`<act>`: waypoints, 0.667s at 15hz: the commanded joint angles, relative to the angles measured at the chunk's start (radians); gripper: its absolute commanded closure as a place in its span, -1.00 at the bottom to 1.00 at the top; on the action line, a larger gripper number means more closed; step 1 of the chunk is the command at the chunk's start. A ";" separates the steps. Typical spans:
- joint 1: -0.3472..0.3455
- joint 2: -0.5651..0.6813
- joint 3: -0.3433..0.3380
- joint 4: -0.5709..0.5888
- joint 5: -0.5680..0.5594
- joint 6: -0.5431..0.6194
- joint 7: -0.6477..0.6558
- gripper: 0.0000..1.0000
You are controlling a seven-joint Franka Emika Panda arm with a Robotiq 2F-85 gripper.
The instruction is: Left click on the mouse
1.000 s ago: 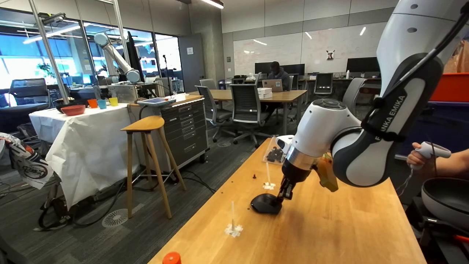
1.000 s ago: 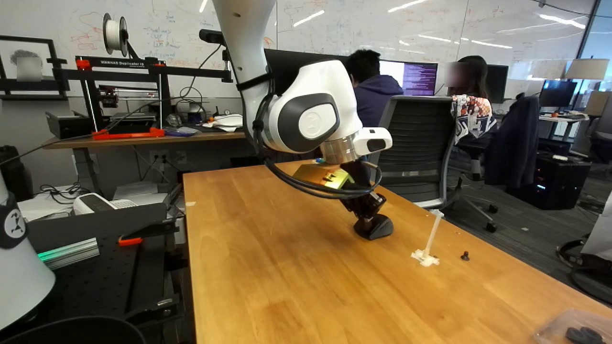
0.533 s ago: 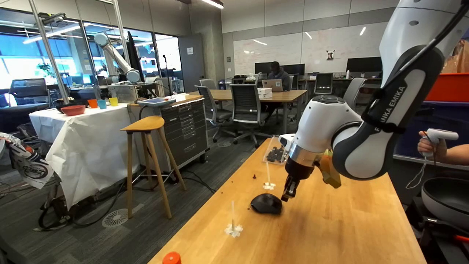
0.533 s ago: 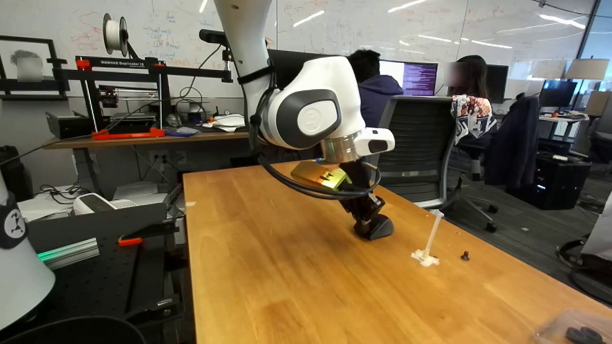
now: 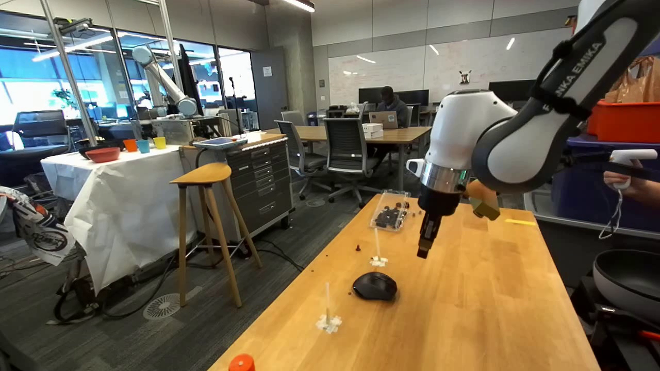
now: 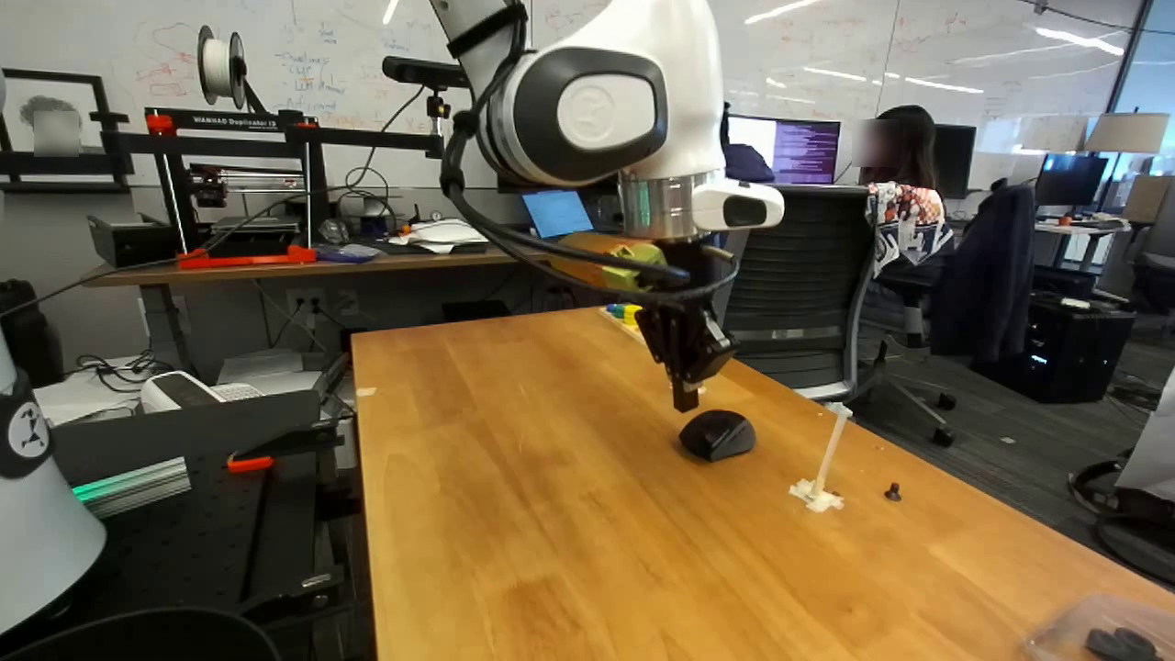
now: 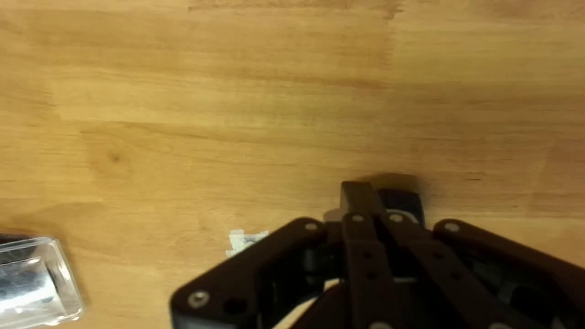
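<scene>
The black mouse (image 5: 375,286) lies on the wooden table, and it also shows in an exterior view (image 6: 719,435). In the wrist view, part of the mouse (image 7: 402,203) shows behind my fingers; the rest is hidden by them. My gripper (image 5: 424,251) is in the air above the table, apart from the mouse, off to one side and higher than it. In an exterior view the gripper (image 6: 686,399) points down beside and above the mouse. The fingers (image 7: 362,194) are together with nothing seen between them.
A thin white post on a taped base (image 5: 378,260) stands close to the mouse, with another post (image 5: 328,322) nearer. A clear box of dark pieces (image 5: 390,214) is at the table's far end. A small dark piece (image 6: 892,493) and an orange-red object (image 5: 242,363) lie on the table.
My gripper was at the mouse's edge one second ago. It has since risen and drawn back from it, still with fingers together. The mouse has not visibly moved.
</scene>
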 commanded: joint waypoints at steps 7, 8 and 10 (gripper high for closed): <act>-0.027 -0.335 -0.024 0.004 0.095 -0.531 -0.101 0.97; -0.025 -0.352 -0.029 0.012 0.095 -0.573 -0.101 0.96; -0.023 -0.382 -0.034 0.026 0.087 -0.645 -0.099 0.93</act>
